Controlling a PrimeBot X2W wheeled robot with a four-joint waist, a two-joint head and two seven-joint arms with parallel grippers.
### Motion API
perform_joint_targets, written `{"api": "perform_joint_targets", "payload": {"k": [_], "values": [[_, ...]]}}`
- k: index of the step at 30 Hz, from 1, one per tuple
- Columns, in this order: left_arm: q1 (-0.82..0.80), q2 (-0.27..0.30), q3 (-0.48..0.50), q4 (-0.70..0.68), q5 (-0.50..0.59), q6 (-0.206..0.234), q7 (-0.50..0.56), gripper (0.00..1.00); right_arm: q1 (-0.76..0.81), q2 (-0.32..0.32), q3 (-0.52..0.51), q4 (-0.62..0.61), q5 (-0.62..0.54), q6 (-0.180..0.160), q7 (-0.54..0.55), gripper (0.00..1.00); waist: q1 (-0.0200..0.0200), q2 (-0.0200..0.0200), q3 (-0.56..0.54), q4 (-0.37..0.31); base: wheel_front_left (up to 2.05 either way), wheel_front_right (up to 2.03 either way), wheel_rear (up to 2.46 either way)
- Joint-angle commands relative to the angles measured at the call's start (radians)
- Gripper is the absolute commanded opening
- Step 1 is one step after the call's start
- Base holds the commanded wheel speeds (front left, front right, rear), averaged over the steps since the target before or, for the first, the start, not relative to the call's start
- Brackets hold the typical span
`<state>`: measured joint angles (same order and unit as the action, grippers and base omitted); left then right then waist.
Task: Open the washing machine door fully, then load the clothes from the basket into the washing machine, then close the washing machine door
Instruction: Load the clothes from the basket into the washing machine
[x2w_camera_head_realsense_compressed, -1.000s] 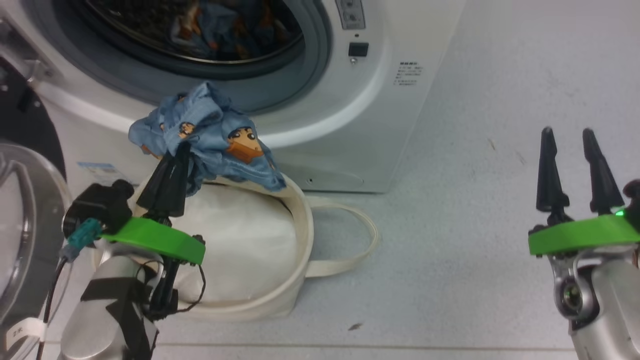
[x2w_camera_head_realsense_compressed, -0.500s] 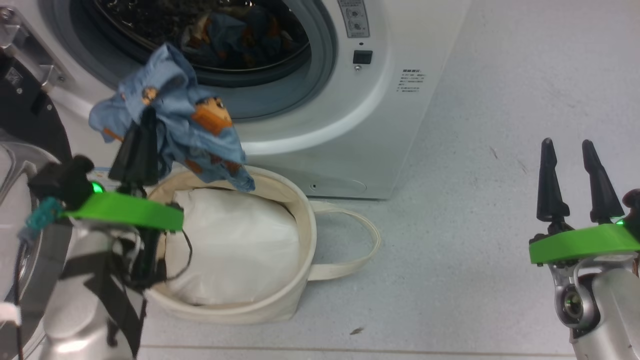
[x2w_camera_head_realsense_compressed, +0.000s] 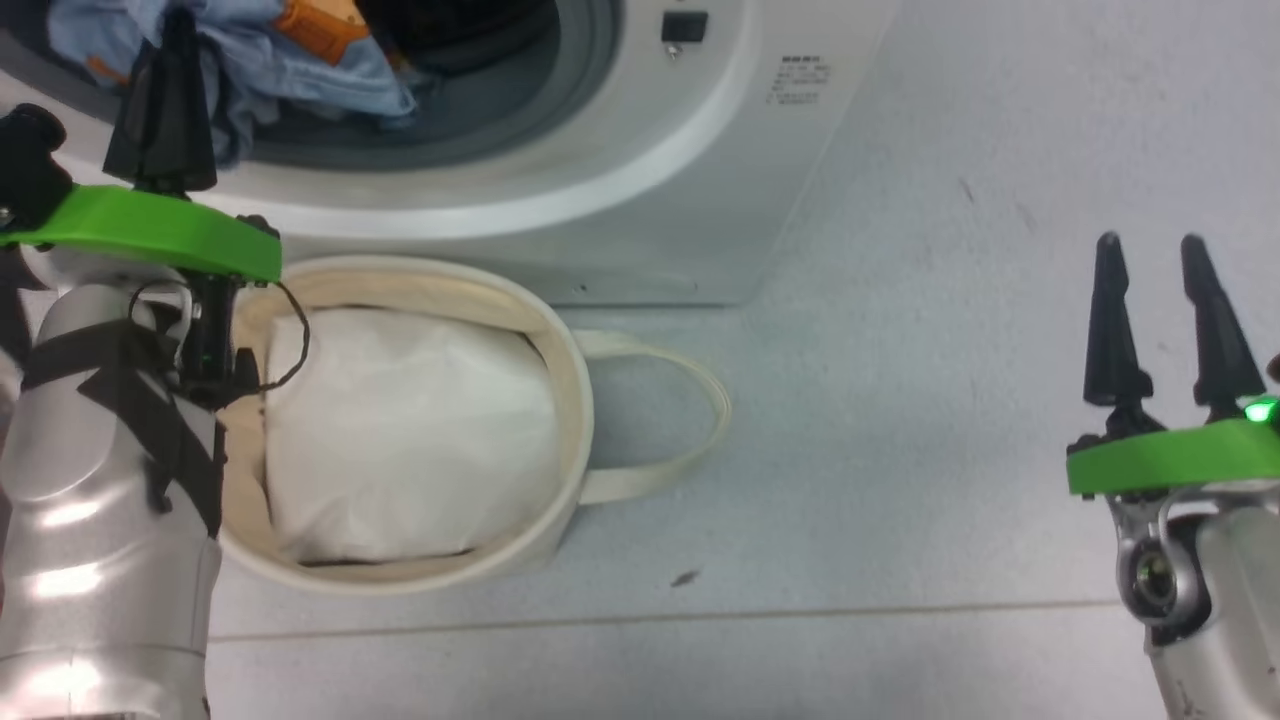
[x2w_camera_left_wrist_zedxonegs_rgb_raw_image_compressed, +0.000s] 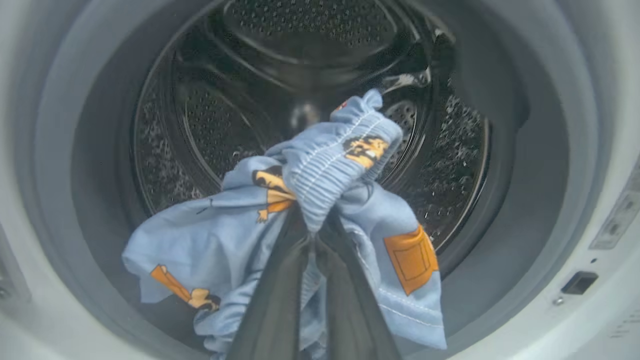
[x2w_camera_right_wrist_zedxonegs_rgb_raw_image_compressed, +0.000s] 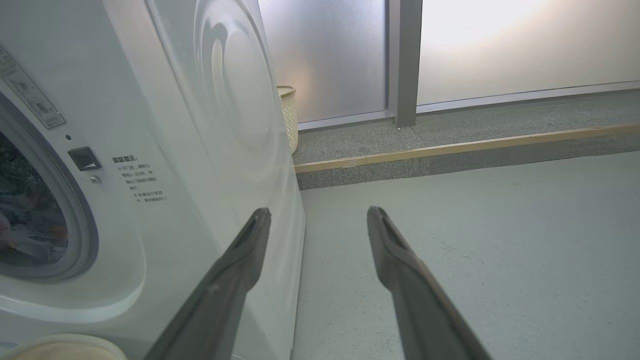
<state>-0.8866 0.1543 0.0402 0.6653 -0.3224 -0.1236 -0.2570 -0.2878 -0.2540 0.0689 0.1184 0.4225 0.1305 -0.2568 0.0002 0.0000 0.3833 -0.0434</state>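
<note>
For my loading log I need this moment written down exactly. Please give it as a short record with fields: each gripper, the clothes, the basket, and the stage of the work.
left gripper: shut on the clothes
right gripper: open, holding nothing, above the floor to the right of the washing machine
clothes: hanging from the left fingers at the mouth of the steel drum, not yet released
basket: on the floor in front of the washing machine, white padding inside
stage: loading
</note>
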Motion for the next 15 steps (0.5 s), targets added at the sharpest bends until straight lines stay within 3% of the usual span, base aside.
{"api": "perform_joint_targets", "payload": {"k": [1,8,15], "values": [[-0.038,0.045,0.022,-0.017,0.01,-0.002,-0.005,0.0,-0.019,-0.004,0.007,-0.037,-0.01,0.0,-0.005,1.0,-0.0002,0.0,0.059,-0.03,0.0,0.0,0.0],[-0.184,0.081,0.004,0.123,0.053,-0.006,-0.005,0.0,-0.049,0.013,-0.017,-0.075,-0.03,0.0,-0.005,1.0,-0.0002,0.0,0.196,-0.061,0.0,0.0,0.0],[-0.384,0.126,-0.081,0.314,0.101,-0.007,-0.005,0.0,-0.066,0.031,-0.03,-0.097,-0.045,0.0,-0.005,1.0,-0.0002,0.0,0.287,-0.089,0.0,0.0,0.0]]}}
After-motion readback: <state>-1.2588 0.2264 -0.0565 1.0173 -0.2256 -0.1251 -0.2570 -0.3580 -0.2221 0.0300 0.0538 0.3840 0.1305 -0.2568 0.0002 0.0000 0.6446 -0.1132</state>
